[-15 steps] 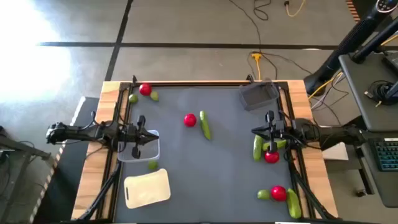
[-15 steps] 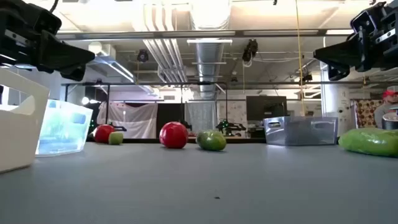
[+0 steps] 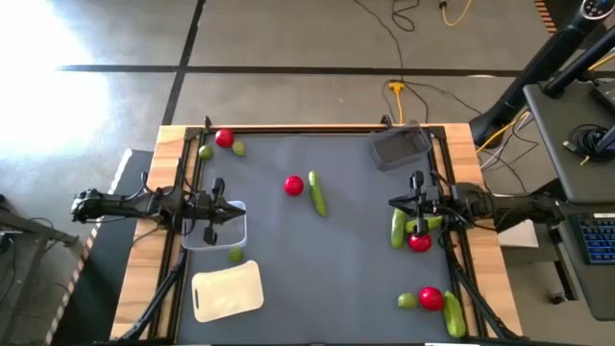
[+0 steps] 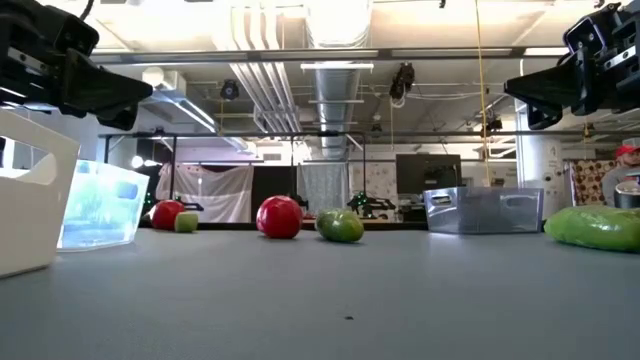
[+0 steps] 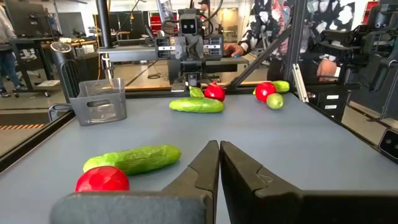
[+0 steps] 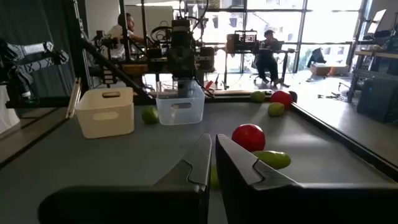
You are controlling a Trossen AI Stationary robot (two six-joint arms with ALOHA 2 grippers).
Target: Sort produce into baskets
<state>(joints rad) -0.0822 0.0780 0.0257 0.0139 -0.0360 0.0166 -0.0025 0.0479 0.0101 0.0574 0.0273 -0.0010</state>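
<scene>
My left gripper point(image 3: 240, 210) is shut and empty, hovering over the clear basket point(image 3: 217, 229) at the table's left. My right gripper point(image 3: 392, 204) is shut and empty, hovering at the right beside a cucumber point(image 3: 398, 229) and a tomato point(image 3: 419, 241). A tomato point(image 3: 294, 185) and a cucumber point(image 3: 316, 192) lie at the centre. A tomato point(image 3: 224, 138) and two limes point(image 3: 238, 148) lie at the far left corner. A lime point(image 3: 235, 255) lies near the clear basket. A lime point(image 3: 406, 301), a tomato point(image 3: 430, 299) and a cucumber point(image 3: 453, 315) lie near right.
The cream-white basket point(image 3: 228, 290) stands at the near left, the dark grey basket point(image 3: 401, 147) at the far right. Black rails point(image 3: 317, 129) edge the grey mat. In the wrist views people show in the room beyond the table.
</scene>
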